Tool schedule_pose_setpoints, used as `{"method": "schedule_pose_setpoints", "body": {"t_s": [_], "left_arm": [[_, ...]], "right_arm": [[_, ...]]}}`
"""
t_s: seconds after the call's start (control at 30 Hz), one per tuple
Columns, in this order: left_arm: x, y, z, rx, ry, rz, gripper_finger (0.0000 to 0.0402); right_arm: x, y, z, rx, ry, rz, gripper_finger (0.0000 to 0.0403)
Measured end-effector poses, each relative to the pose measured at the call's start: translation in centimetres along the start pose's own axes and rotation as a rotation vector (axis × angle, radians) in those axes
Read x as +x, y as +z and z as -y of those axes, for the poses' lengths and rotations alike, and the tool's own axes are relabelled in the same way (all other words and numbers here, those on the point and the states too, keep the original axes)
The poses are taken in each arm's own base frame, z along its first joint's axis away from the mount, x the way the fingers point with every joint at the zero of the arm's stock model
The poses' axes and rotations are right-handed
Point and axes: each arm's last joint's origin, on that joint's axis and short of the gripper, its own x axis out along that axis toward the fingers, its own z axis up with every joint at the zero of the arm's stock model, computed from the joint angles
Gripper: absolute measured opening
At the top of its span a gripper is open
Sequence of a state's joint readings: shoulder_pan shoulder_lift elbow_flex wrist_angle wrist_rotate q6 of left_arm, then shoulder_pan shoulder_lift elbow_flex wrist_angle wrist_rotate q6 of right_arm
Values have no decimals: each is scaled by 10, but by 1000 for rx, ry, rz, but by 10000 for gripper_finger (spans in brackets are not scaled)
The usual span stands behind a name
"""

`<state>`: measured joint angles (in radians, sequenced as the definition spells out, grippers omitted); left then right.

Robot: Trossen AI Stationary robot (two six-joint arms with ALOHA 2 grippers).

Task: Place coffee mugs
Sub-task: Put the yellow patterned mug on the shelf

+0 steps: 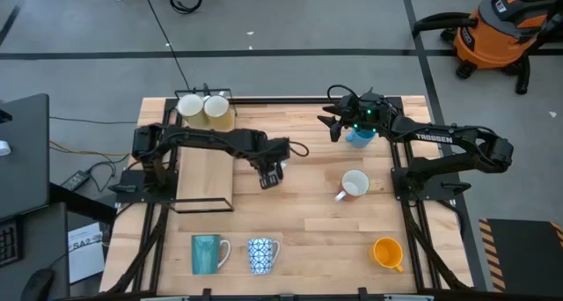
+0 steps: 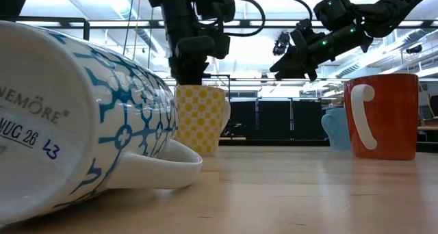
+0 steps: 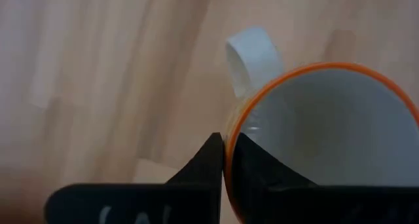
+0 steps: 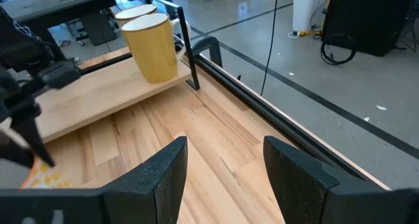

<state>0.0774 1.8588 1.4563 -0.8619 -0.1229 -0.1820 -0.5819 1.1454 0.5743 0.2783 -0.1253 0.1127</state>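
Left wrist view: left gripper [image 3: 224,160] pinched shut on the rim of a yellow-checked ceramic mug with an orange lip [image 3: 321,139], wall between the fingers so it can be lifted, mid-table. Right gripper [image 1: 337,123] waits, fingers apart, above a light blue mug [image 1: 359,138].

- I see an orange shop vac [image 1: 497,28] on the floor beyond the table [image 1: 308,231].
- A wooden shelf [image 1: 205,178] sits at the table's left.
- A black cable [image 1: 167,37] crosses the floor.

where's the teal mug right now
In the high view the teal mug lies on its side near the table's front edge on the left, just left of the blue-and-white patterned mug.
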Motion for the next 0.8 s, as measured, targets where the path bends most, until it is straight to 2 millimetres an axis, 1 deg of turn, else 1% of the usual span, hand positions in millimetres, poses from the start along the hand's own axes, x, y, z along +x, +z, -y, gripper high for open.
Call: {"method": "schedule_pose_setpoints", "body": {"t_s": [0.27,0.47,0.6,0.8], "left_arm": [[-29,16,-16,28,5,-4,26],[-55,30,-27,23,10,40,26],[-66,36,-30,14,5,78,26],[-78,36,-27,23,1,57,26]], "right_arm": [[0,0,0,0,0,0,207],[0,0,0,0,0,-1,207],[0,0,0,0,0,-4,207],[0,0,0,0,0,-4,207]]}}
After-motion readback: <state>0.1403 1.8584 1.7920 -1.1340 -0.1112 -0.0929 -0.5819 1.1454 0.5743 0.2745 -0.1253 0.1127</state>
